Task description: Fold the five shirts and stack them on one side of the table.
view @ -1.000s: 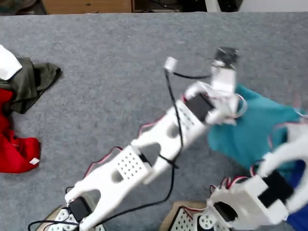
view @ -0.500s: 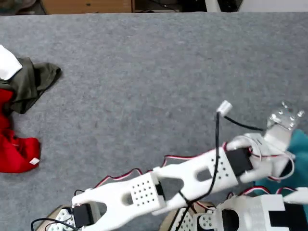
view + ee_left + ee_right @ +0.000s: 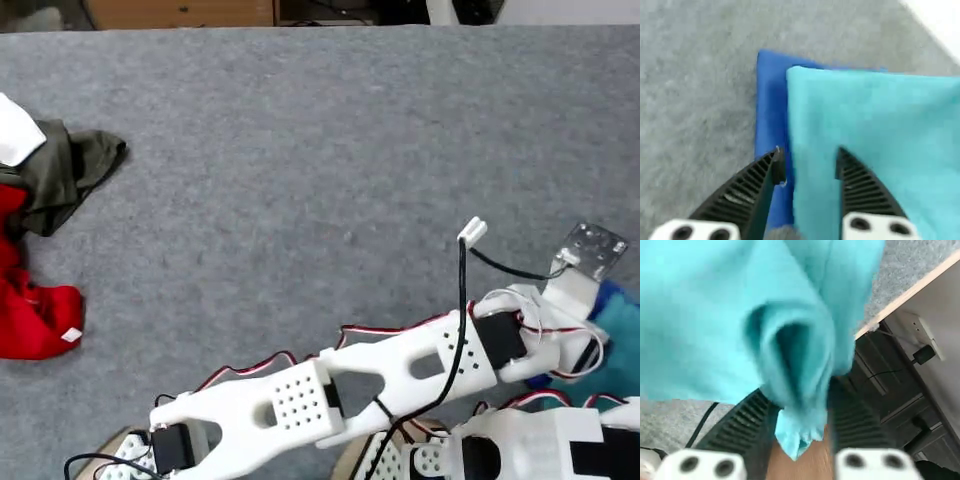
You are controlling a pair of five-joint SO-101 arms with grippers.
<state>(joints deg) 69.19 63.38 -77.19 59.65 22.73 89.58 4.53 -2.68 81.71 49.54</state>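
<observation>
Swung rightward and toward the near table edge within the last second, the left arm sets the left gripper over the stack at the right side, fingers apart, one above the blue shirt, the other above the teal shirt lying on it. The right gripper is opening around a bunched fold of the teal shirt. Red shirt, olive shirt and white garment lie heaped at the left of the grey table
</observation>
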